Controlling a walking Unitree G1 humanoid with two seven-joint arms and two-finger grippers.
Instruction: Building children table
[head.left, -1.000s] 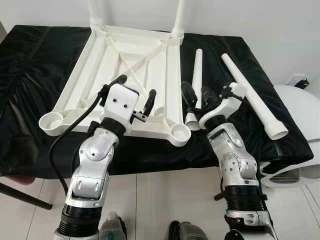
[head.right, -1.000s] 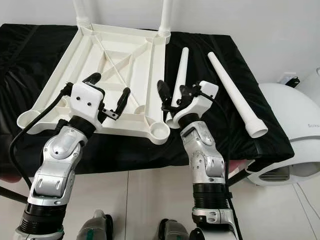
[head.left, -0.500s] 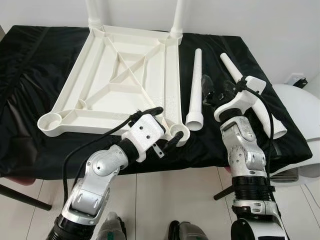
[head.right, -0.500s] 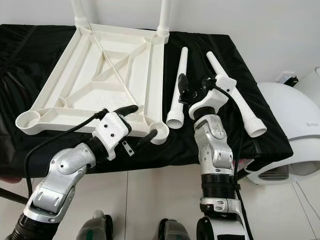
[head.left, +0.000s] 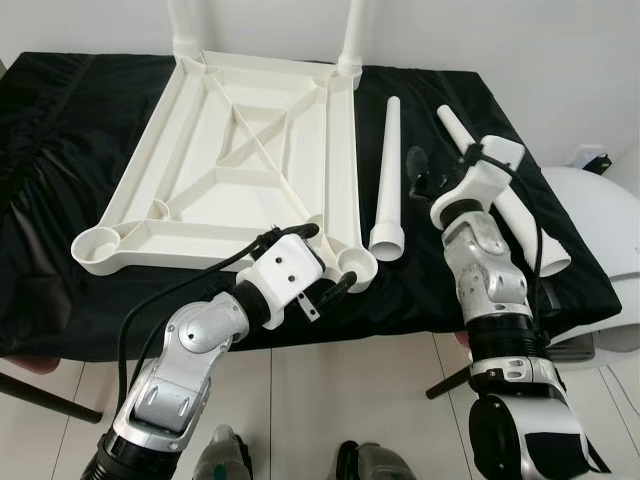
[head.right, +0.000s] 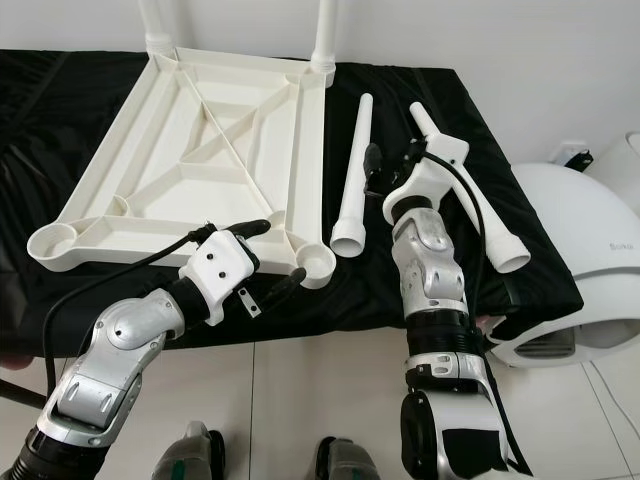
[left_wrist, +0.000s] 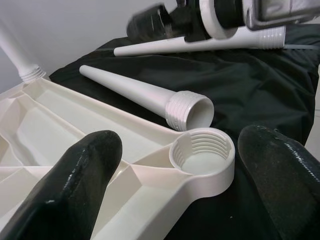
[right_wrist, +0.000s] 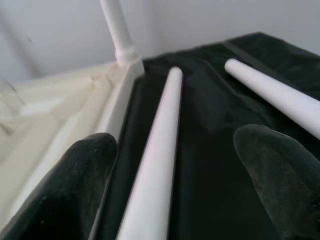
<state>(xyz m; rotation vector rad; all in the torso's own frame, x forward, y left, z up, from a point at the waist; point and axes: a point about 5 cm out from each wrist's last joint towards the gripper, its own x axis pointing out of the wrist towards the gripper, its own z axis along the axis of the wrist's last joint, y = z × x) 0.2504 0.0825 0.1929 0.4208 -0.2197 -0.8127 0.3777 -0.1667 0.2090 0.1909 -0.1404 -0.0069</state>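
The white table top (head.left: 215, 172) lies upside down on a black cloth (head.left: 60, 130). Two legs (head.left: 357, 30) stand screwed into its far corners. My left gripper (head.left: 333, 256) is open at the near right corner, its fingers (left_wrist: 75, 175) either side of the empty threaded socket (left_wrist: 202, 150). Two loose white legs lie on the cloth to the right: one (head.left: 390, 170) beside the table top, the other (head.left: 548, 255) farther right, partly behind my right arm. My right gripper (head.left: 420, 172) is open above the cloth between them, holding nothing; the near leg (right_wrist: 160, 150) lies between its fingers.
The near left corner socket (head.left: 98, 247) is also empty. A white rounded appliance (head.left: 600, 215) stands right of the cloth-covered surface. Pale tiled floor (head.left: 330, 390) lies below the front edge, with a dark bar (head.left: 45, 395) at lower left.
My left gripper swung from above the table top down and right to the near right corner socket. My right gripper moved from the near leg's flared end toward the far side, between the legs.
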